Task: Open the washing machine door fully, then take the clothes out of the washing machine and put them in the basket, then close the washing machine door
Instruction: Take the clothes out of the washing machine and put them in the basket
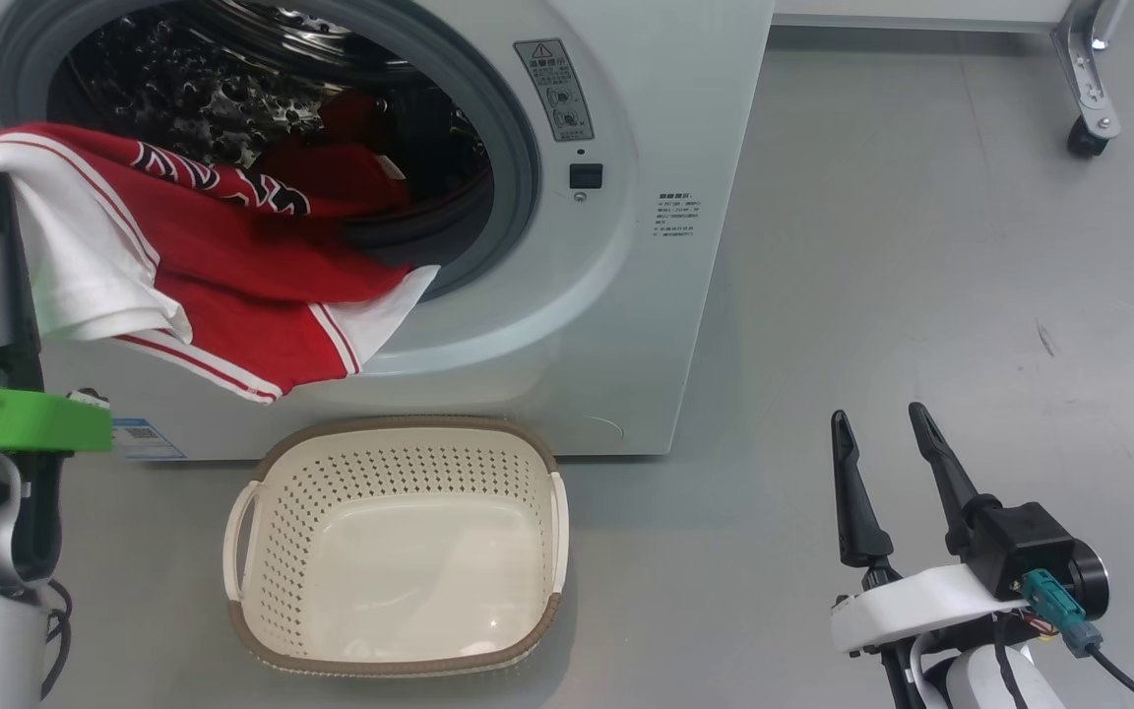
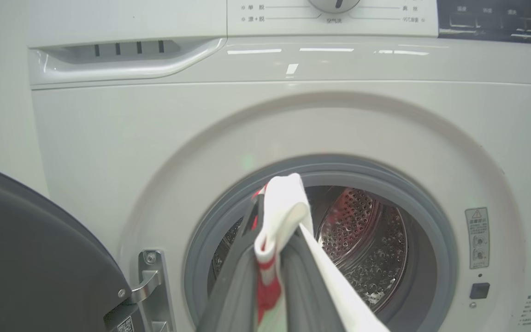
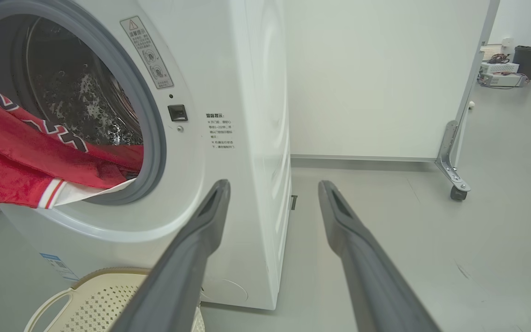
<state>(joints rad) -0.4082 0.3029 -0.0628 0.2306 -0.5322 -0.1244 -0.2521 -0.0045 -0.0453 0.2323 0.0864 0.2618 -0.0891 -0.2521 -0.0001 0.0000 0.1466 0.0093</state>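
Observation:
The white washing machine (image 1: 626, 325) stands with its drum open, and its dark door (image 2: 30, 258) is swung out to the left. My left gripper (image 2: 277, 216) is shut on the white, red-trimmed edge of the clothes. A red jersey (image 1: 232, 266) with black-and-white lettering stretches from the drum mouth out to that gripper at the left, hanging above the floor. More red fabric (image 1: 350, 148) lies inside the drum. The cream basket (image 1: 252, 591) sits empty on the floor right in front of the machine, below the jersey. My right gripper (image 1: 882, 423) is open over the floor, to the right of the basket.
A white partition on a castor foot (image 1: 1084, 138) stands behind and to the right of the machine. Grey floor (image 1: 921, 295) stretches out to the right. A dark bin (image 3: 530, 57) and boxes sit far off in the right wrist view.

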